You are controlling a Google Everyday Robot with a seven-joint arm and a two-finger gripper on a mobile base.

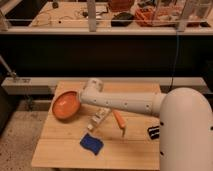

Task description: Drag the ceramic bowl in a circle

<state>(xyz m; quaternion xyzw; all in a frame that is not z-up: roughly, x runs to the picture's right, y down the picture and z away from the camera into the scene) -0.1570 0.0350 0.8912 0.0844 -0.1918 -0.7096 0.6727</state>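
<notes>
Near the left edge of the wooden table [57, 150], the orange ceramic bowl [65, 105] rests against the gripper [80, 99], tucked under the white arm [125, 102] at its right rim; whether it is clenched or released cannot be told.

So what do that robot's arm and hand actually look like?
The arm is a thick, smooth white tube with rounded joints and a row of small dark dots along its side, growing from a big rounded white body. No loose cables show on it. Its hand, at the arm's far end beside the ceramic bowl, is mostly hidden.
</notes>
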